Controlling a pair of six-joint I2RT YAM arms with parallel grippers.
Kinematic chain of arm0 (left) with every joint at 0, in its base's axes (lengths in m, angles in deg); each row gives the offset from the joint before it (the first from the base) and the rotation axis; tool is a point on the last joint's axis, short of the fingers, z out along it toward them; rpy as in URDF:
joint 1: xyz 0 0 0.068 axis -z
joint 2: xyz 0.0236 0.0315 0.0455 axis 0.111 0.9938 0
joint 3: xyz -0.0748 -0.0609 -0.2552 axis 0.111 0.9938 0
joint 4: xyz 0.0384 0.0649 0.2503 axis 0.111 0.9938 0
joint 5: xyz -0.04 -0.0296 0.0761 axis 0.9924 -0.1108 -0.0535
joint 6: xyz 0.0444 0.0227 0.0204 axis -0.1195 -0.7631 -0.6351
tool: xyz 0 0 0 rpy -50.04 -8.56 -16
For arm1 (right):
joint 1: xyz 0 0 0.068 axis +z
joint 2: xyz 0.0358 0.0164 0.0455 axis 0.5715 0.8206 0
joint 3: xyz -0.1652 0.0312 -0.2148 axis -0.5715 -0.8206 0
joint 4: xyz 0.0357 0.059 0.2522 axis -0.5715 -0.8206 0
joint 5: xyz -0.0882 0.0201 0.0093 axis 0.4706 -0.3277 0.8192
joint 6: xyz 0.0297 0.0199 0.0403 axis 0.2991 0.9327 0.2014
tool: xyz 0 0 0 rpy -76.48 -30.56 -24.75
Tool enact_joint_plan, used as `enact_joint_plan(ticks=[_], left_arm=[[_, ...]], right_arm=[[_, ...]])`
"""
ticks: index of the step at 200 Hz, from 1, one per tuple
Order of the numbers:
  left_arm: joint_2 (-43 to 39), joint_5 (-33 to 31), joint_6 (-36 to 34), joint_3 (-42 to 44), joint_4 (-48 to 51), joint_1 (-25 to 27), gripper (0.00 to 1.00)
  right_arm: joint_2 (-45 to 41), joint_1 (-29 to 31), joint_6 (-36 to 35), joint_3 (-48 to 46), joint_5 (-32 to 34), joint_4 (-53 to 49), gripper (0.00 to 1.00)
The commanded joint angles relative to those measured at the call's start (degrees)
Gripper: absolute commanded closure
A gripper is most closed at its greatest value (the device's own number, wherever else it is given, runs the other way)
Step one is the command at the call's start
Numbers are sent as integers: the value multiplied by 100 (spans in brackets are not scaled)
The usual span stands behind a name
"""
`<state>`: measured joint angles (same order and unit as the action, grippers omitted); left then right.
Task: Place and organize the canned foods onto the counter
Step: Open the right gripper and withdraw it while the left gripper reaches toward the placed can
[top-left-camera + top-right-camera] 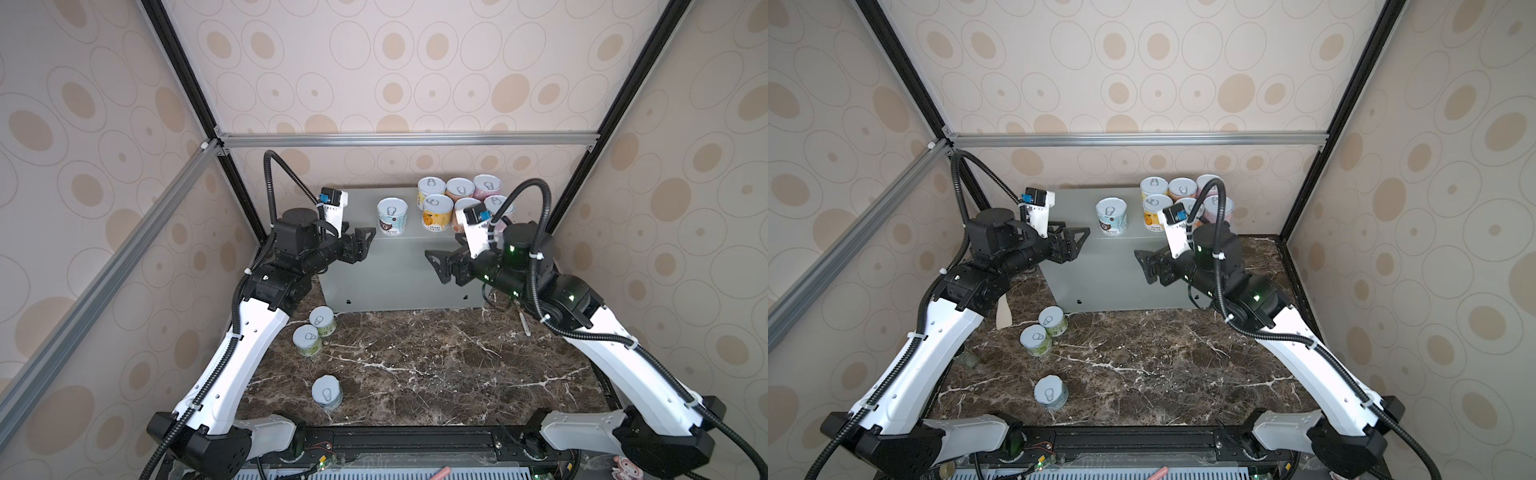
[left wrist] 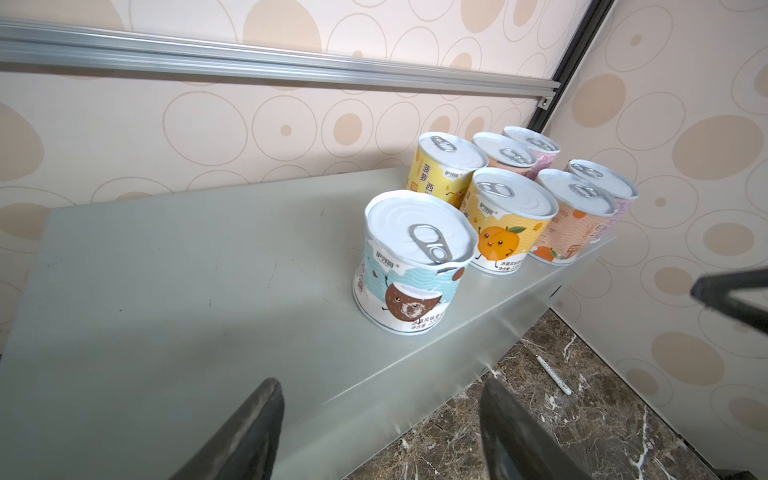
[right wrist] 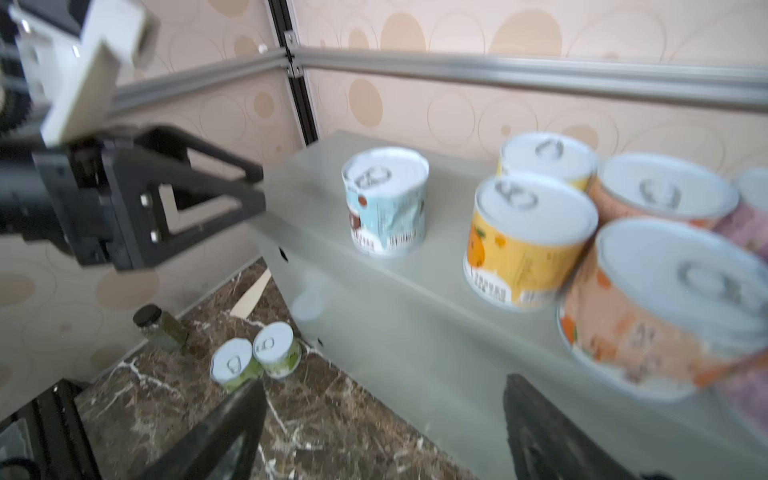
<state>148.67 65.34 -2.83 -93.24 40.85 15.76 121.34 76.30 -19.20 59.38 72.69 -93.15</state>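
The counter (image 1: 374,270) is a grey metal box at the back of the marble top. A blue can (image 1: 392,216) (image 2: 411,262) (image 3: 386,203) stands alone near its front edge. To its right, yellow, orange and pink cans (image 1: 437,212) (image 2: 511,216) are grouped in two rows. On the marble stand two green cans (image 1: 322,321) (image 1: 306,340) (image 3: 253,357) and another blue can (image 1: 327,391). My left gripper (image 1: 363,243) (image 2: 380,382) hovers left of the lone blue can, open and empty. My right gripper (image 1: 434,266) (image 3: 382,382) hangs before the counter's front, open and empty.
A white pen (image 1: 524,324) (image 2: 552,374) lies on the marble by the counter's right corner. A wooden spatula (image 1: 1003,311) and a small dark-lidded jar (image 3: 160,328) sit to the counter's left. Patterned walls and aluminium rails close in three sides.
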Motion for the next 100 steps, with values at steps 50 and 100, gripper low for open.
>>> enact_joint_plan(ticks=[50,100], left_arm=[[546,-291,-529,-730,356,322,31],[768,-757,-654,-739,224,543,37]], right_arm=[[-1506,5,925,-3349,-725,1436,8],[-1220,4,1160,-4334,-1203,2326,8]])
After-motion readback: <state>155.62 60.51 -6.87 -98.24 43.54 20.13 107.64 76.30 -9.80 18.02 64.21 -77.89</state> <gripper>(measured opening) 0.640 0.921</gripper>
